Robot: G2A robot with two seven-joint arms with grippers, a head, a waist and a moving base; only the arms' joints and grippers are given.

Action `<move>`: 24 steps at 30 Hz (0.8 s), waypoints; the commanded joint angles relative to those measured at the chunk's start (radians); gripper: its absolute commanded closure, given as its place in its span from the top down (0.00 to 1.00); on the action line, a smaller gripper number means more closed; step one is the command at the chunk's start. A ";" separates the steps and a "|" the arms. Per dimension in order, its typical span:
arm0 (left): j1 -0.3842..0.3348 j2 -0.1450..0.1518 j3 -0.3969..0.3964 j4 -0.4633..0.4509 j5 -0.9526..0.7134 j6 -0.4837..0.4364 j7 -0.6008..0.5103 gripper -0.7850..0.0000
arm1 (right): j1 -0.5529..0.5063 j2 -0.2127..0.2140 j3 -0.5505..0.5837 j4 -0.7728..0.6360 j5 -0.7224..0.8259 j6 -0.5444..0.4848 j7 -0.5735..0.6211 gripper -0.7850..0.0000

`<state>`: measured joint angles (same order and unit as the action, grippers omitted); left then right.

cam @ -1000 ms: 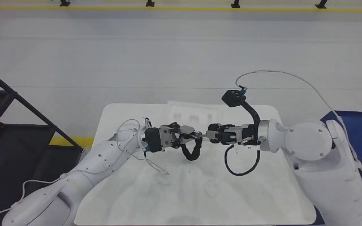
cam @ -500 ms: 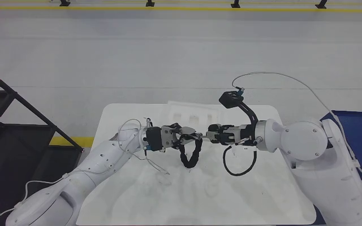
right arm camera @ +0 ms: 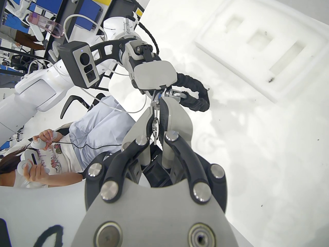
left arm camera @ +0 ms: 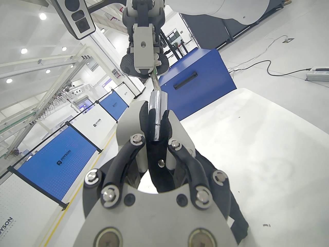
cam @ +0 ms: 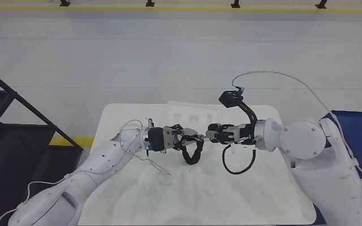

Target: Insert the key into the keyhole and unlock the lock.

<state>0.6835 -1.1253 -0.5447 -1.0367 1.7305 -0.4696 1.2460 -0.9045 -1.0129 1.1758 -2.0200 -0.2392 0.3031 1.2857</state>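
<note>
The lock is a silver cylinder (left arm camera: 157,102) on a black cable loop (cam: 194,153), held above the middle of the white table (cam: 254,192). My left gripper (cam: 188,137) is shut on the cylinder, its fingers (left arm camera: 144,119) clamping both sides. My right gripper (cam: 205,136) faces it from the opposite side, shut on the key's head (right arm camera: 155,124). The key shaft (left arm camera: 155,79) runs from the right gripper (left arm camera: 147,68) into the end of the cylinder. In the right wrist view the cable (right arm camera: 195,91) hangs curled beside the left gripper (right arm camera: 154,74).
A white foam tray (cam: 175,106) with rectangular recesses lies at the table's far edge, its rim (right arm camera: 213,42) close behind the grippers. A black metal frame (cam: 28,113) stands off the table's left. A blue cabinet (left arm camera: 200,75) stands beyond the right side.
Both grippers stay joined at the lock and have shifted slightly. The hanging cable loop has swung a little under them.
</note>
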 commanded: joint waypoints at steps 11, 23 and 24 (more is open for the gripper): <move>0.009 -0.012 -0.016 0.016 -0.022 -0.057 0.014 0.00 | 0.011 0.003 -0.022 0.008 0.008 0.002 -0.011 0.00; 0.014 -0.021 -0.030 0.018 -0.018 -0.090 0.014 0.00 | 0.025 0.004 -0.050 0.015 -0.001 0.033 -0.039 0.00; 0.014 -0.022 -0.031 0.018 -0.017 -0.093 0.012 0.00 | 0.026 0.004 -0.052 0.015 -0.001 0.036 -0.042 0.00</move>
<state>0.6975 -1.1463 -0.5748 -1.0188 1.7128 -0.5596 1.2598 -0.8793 -1.0093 1.1252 -2.0046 -0.2403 0.3367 1.2461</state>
